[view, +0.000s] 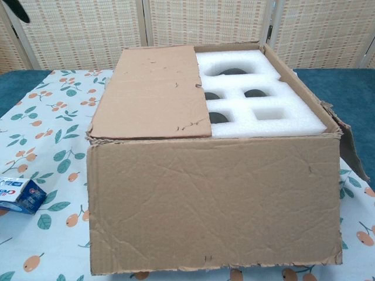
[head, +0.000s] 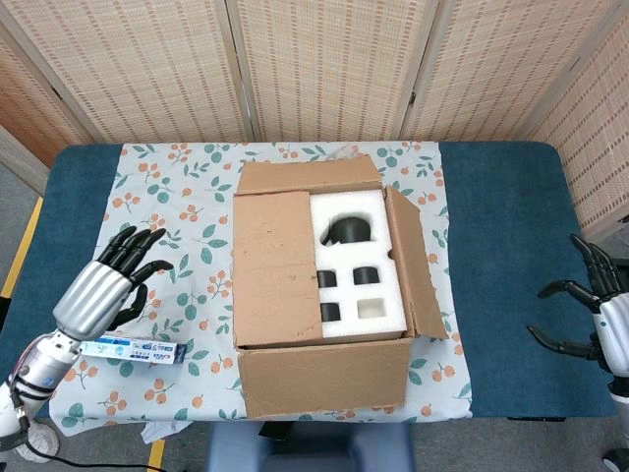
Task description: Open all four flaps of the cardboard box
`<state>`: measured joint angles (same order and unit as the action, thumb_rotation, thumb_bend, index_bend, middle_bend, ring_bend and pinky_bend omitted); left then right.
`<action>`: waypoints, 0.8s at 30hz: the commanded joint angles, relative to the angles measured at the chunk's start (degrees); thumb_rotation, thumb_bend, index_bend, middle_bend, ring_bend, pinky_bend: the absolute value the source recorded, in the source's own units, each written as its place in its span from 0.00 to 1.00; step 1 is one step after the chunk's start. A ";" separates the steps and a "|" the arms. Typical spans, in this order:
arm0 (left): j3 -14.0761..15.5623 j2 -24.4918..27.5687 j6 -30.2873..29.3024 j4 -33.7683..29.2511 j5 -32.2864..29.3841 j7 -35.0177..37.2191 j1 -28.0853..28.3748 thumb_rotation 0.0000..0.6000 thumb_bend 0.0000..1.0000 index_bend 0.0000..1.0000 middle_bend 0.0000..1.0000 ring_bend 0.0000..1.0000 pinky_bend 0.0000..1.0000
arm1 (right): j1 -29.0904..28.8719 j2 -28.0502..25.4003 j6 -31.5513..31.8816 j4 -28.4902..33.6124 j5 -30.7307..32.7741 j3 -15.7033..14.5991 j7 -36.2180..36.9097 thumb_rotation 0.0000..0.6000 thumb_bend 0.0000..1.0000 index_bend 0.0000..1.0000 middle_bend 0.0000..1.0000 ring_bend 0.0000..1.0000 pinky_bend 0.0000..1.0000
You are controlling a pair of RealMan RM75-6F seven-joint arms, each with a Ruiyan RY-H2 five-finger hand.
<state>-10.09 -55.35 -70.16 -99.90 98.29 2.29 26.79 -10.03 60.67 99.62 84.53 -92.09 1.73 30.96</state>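
The cardboard box [head: 319,295] sits mid-surface, nearer the front edge, on a floral cloth [head: 167,226]; three flaps hang outward, while the left flap [head: 273,267] lies flat over half the white foam insert [head: 359,261], so it seems the last to lift; the left hand [head: 103,287], fingers released and holding nothing, hovers near the surface's left edge, well placed for that flap; the right hand [head: 604,315], spread wider and also unladen, sits by the right edge, apart from the box.

Blue toothpaste box [head: 132,348] lying flat at my near left on the leaf-and-berry cloth [head: 177,216], dark blue table [head: 511,246] beneath, woven screen panels [head: 324,69] behind
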 commanded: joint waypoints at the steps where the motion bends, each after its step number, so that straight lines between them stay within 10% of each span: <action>1: -3.23 -0.48 8.39 -2.22 -3.44 -2.88 7.49 1.00 0.88 0.36 0.00 0.00 0.00 | 1.36 -0.93 0.87 -1.21 0.62 0.87 3.79 0.47 0.26 0.48 0.00 0.00 0.00; 24: -7.31 -16.47 31.55 11.11 -11.96 2.59 34.27 1.00 0.96 0.41 0.00 0.00 0.00 | 4.63 -3.58 -0.95 -5.42 7.19 6.99 18.20 0.48 0.26 0.48 0.00 0.00 0.00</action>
<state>-17.63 -70.42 -39.34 -90.10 86.49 4.87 59.75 -5.38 57.29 99.38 79.70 -85.22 8.36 48.42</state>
